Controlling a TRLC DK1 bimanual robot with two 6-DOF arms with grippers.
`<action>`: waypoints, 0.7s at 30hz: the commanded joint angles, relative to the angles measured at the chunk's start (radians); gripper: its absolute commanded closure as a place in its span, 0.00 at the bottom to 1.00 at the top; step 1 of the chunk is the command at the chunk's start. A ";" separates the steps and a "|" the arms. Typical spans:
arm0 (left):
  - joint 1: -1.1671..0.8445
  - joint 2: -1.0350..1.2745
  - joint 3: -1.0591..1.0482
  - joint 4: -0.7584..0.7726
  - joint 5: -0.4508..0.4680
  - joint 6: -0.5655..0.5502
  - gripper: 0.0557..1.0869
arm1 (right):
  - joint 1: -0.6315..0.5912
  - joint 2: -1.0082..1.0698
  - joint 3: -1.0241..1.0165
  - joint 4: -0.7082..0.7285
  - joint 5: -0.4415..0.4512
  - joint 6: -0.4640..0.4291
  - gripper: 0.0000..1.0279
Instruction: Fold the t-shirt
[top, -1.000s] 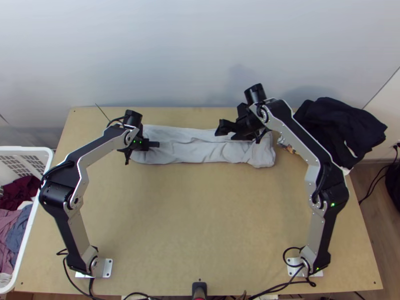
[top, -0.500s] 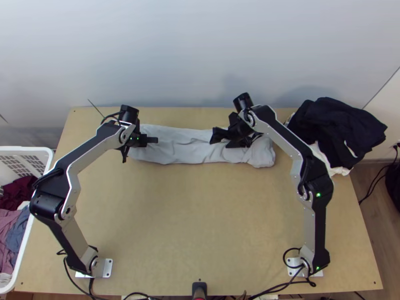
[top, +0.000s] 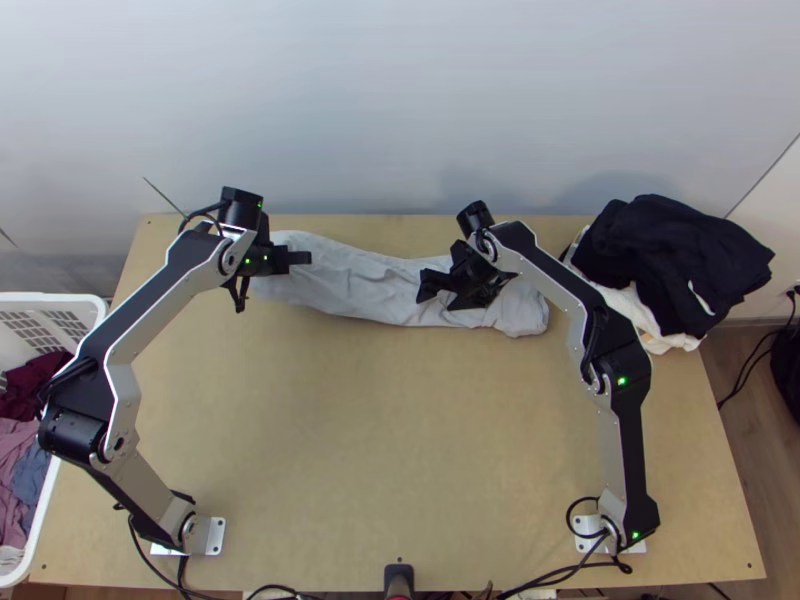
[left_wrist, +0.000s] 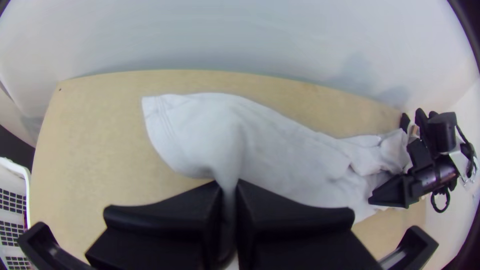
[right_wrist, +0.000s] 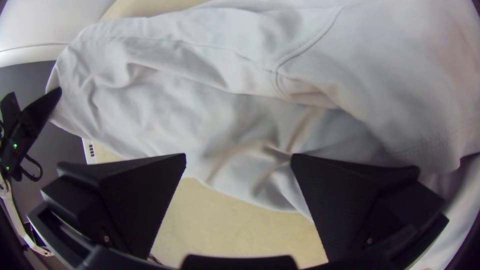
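**Left Gripper (top: 306, 258) Pinches T-Shirt (top: 360, 285); Right Gripper (top: 438, 296) Stands Spread**

The pale grey T-shirt lies as a long, narrow, wrinkled strip across the upper middle of the top view, on the light wooden table (top: 400, 430). At the strip's left end, the left gripper has its fingers pressed together on a gathered ridge of cloth — its wrist view shows the fabric running up between the two black pads (left_wrist: 202, 200).

Toward the strip's right end, the right gripper is over the cloth, its fingers spread wide with nothing pinched between them. Whether they touch the fabric, I cannot tell.

At the upper right of the top view, dark clothes (top: 670, 255) lie heaped on white cloth (top: 645, 322). A white basket (top: 85, 302) stands at the left edge — maroon (top: 35, 385), mauve and blue laundry (top: 30, 475) inside.
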 joint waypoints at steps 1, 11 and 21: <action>0.017 -0.028 0.019 -0.019 0.015 -0.013 0.96 | -0.020 0.002 0.035 -0.022 0.000 0.007 0.04; 0.144 -0.056 -0.014 -0.027 0.049 0.002 0.96 | -0.086 -0.148 0.178 -0.149 -0.127 0.047 0.04; 0.328 -0.133 -0.070 -0.027 0.141 0.076 0.96 | -0.133 -0.299 0.158 -0.194 -0.141 0.051 0.04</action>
